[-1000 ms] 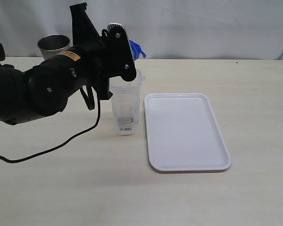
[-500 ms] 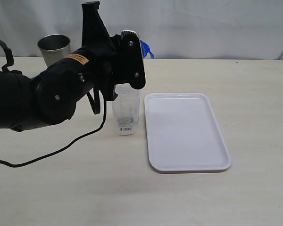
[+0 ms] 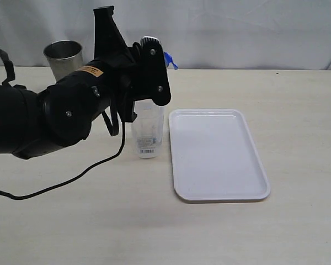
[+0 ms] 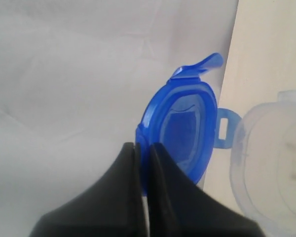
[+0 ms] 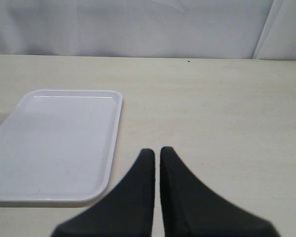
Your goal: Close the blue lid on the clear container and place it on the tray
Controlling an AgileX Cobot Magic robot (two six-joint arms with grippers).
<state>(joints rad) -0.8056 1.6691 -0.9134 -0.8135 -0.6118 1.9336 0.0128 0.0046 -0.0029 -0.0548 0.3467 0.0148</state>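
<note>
Misalignment is the risk — left hand (image 4: 142, 148), pinched shut on the rim of the blue lid (image 4: 180, 128), holds it above the clear container (image 3: 149, 132); an off-centre push could topple it.

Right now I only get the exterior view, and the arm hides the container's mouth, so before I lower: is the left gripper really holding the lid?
Observer: Yes. The left wrist view shows the left gripper shut on the lid, pinching its rim.
Operator: Is the lid on the container?
Observer: No. The container has its mouth uncovered, and the lid is held above it.
Operator: And the right gripper?
Observer: The right gripper is shut and empty, over the table beside the tray.
</note>
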